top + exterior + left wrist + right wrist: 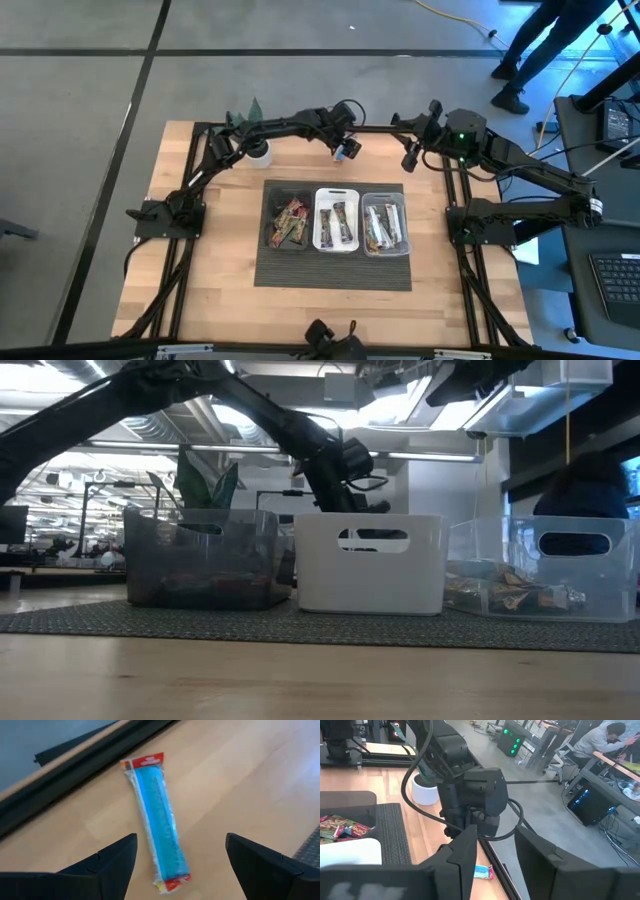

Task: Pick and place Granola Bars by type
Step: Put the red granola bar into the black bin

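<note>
A blue granola bar [160, 825] with red ends lies flat on the bare wood by the table's far edge, also seen in the right wrist view as a blue bar [482, 871]. My left gripper [180, 865] hangs just above it, open, pointing steeply down, one finger on either side of the bar's nearer end and clear of it; from above, the left gripper [346, 152] is at the far middle. My right gripper [408, 160] hovers high at the far right, open and holding nothing. Other bars lie in the black tray [272, 222], white tray [321, 222] and clear tray [403, 224].
The three trays stand side by side on a dark mat [330, 272] at mid-table. A white pot with a plant [258, 152] stands at the far left. A black frame rail [75, 767] runs along the far edge beside the bar. A person stands beyond the table's far right corner [530, 50].
</note>
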